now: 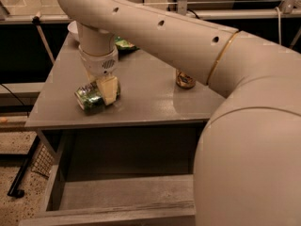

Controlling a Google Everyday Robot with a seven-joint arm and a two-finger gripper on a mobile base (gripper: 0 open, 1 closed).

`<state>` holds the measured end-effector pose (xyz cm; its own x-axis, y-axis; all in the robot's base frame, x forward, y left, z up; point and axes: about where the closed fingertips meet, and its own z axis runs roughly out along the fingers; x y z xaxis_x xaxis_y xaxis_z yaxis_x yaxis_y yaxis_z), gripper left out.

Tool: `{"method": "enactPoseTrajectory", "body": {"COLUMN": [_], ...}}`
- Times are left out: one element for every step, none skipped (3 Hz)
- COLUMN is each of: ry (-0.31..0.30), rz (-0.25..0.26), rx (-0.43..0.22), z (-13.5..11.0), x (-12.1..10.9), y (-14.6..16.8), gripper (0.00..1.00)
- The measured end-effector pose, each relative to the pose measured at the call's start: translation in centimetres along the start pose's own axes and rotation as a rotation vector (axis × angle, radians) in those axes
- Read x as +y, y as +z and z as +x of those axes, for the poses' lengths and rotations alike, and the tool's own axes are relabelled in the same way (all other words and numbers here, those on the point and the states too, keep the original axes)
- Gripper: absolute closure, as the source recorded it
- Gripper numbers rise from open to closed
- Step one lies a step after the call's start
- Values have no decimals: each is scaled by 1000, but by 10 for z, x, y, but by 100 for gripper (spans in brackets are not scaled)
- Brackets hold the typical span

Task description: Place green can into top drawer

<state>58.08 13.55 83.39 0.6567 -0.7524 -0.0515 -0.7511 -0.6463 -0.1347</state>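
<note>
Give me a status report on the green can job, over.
Gripper low over green can. Can on its side on table, near front edge. Top drawer open below. Brown can stands well aside.

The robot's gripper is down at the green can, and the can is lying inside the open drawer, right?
No, the camera view shows the green can lying on the table, not in the top drawer. The gripper is down at it, and the drawer is open below.

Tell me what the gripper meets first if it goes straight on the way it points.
The green can, lying on its side on the table; the gripper points down at it and seems to touch it.
</note>
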Motion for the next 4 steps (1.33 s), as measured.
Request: {"method": "enactPoseTrajectory", "body": {"ry": [1,5,46,104], "rz": [3,4,-11,-16], "rx": [0,1,26,39], "z": [0,0,3,6], "x": [-1,0,18,41], "y": [1,0,-12,-23], "gripper": [94,100,100,100]}}
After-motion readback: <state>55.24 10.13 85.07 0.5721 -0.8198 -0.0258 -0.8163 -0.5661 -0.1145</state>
